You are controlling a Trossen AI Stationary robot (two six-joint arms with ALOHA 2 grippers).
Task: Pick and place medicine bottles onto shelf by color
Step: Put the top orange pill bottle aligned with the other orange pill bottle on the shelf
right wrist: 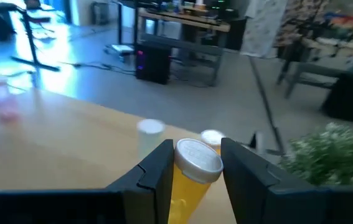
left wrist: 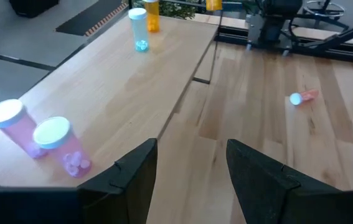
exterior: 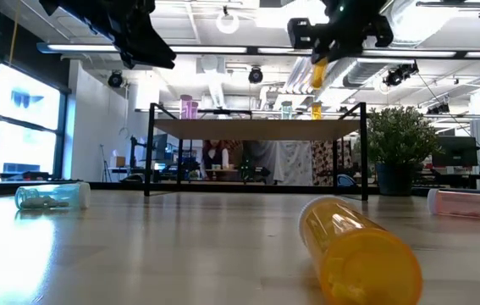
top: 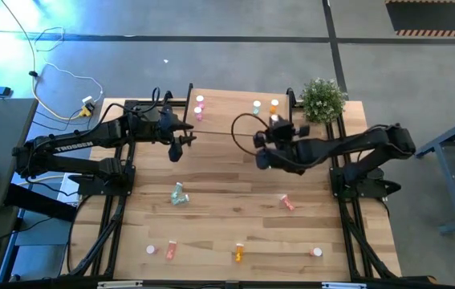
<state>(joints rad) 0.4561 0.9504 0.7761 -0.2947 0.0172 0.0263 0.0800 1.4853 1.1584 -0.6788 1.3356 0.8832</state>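
Shelf (top: 235, 112) is my reference point for everything, so: my right gripper (right wrist: 195, 163) is hanging above its plant-side end with an orange bottle (right wrist: 192, 171) pinched between both fingers, white cap facing up. I'd guess it's held up high like that so it clears the two bottles already standing below, a pale green bottle (right wrist: 150, 138) and a second orange one (right wrist: 212, 138) near the little plant (top: 323, 98). Makes sense to me since orange goes next to orange. The held bottle is see-through amber plastic with a ribbed white cap, and it looks upright in the low view. At the shelf's other end two pink bottles (left wrist: 36, 140) stand close together, also white-capped with pills visible at the bottom. My left gripper (left wrist: 192, 174) sits by that pink end, fingers spread apart and holding nothing, probably just parked out of the way. Down on the table in front of the shelf there's more work lying around: a green bottle (top: 179, 195) on its side, a salmon one (top: 286, 202), another orange one (top: 238, 254) and a few more near the front edge.
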